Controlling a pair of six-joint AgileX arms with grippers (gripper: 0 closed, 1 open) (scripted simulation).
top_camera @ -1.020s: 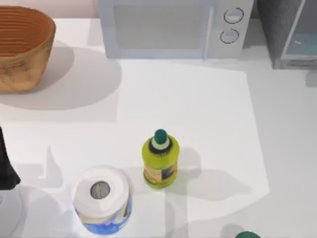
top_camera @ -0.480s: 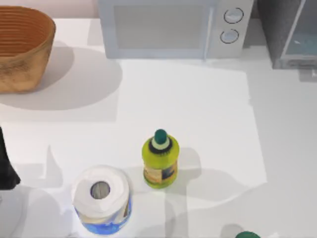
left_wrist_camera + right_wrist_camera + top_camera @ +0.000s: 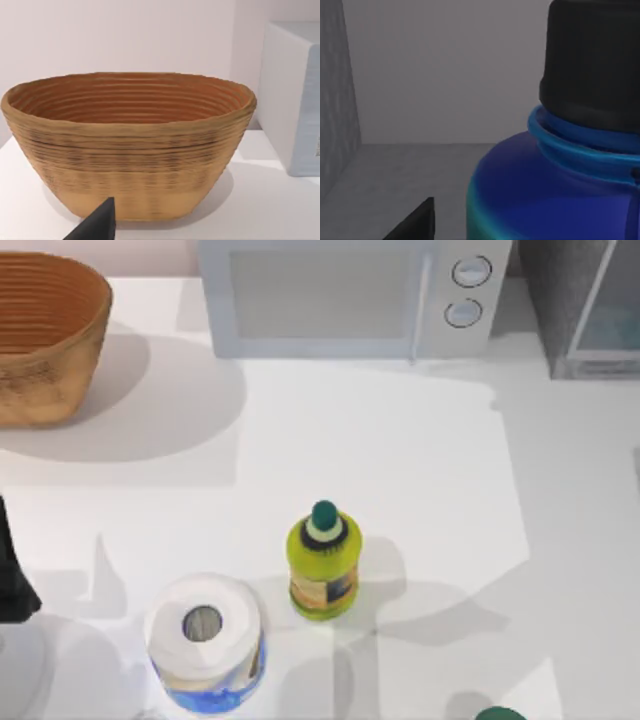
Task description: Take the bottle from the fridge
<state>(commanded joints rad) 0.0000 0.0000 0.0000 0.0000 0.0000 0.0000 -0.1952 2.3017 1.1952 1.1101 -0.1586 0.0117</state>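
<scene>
In the top view the pale glint seen behind the glass door of the fridge (image 3: 585,305) half a second ago is gone and the arm's shadow on the worktop (image 3: 400,440) has shifted, which suggests the right arm is closing in. The right wrist view adds the bottle (image 3: 545,200) upright on the fridge floor, just beside the right end effector (image 3: 415,222); whether it grips cannot be told. The left end effector (image 3: 95,225), its state equally unclear, idles facing the basket (image 3: 130,145).

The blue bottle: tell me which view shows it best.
The right wrist view: the blue bottle looms close there, its black cap and blue shoulder plain against the grey fridge interior. The top view shows the fridge at its right edge; the left wrist view faces the basket.
</scene>
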